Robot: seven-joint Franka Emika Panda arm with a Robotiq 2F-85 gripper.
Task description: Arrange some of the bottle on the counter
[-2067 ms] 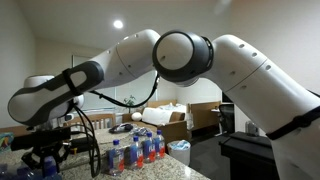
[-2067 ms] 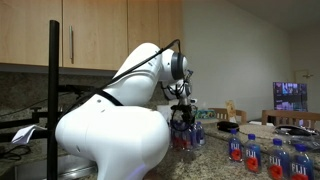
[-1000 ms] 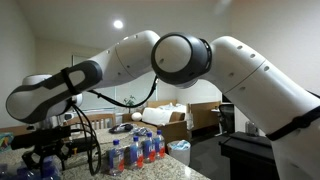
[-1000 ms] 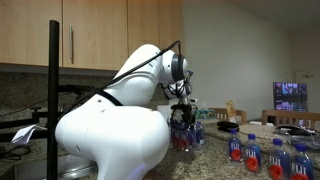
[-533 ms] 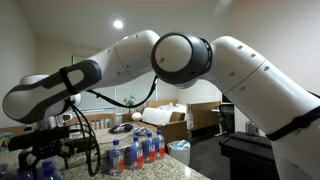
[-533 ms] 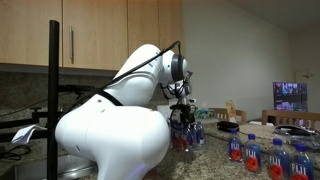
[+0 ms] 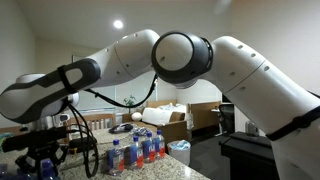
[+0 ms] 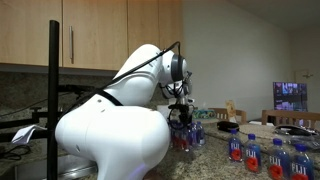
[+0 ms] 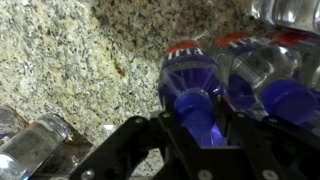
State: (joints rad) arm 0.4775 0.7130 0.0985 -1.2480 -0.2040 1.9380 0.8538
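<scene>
In the wrist view my gripper is closing on the blue cap and neck of a clear bottle with a red-and-blue label. The black fingers are on both sides of the cap. More bottles stand close against it on the right, and another one shows at the lower left. All rest on the speckled counter. In both exterior views the gripper hangs over the counter by a bottle cluster. Further groups of bottles stand apart from it.
Wooden wall cabinets hang above the counter. A black pole stands near the camera. Wooden furniture and a lit screen are in the room behind. A pale tub sits near the counter's end.
In an exterior view the forearm and gripper have shifted slightly left. The bottle groups on the counter have not moved.
</scene>
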